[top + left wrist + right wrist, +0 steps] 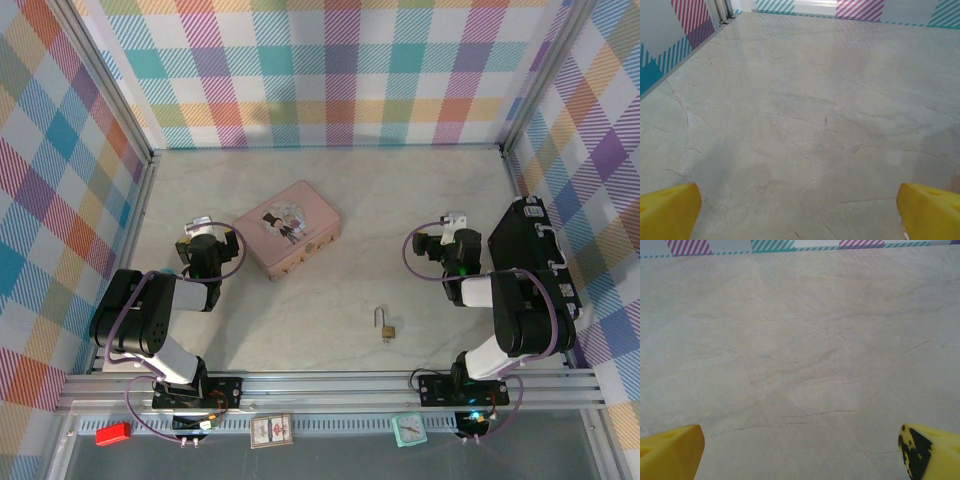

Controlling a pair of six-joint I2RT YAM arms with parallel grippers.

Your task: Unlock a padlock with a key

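Near the table's (400, 190) front edge in the top view, at 5 o'clock from centre, lies the padlock (386, 325). A pink tin (287, 228) sits at 10 o'clock from it. In the left wrist view, the left gripper (800, 212) has its fingertips (670, 207) spread wide over bare marble. In the right wrist view, the right gripper (800, 452) is equally spread and holds nothing.

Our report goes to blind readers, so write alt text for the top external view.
A tiny brass-gold padlock with a silver shackle lies on the pale marble table, nearer the folded black right arm than the left arm. A pink illustrated tin box sits farther back, towards the left.
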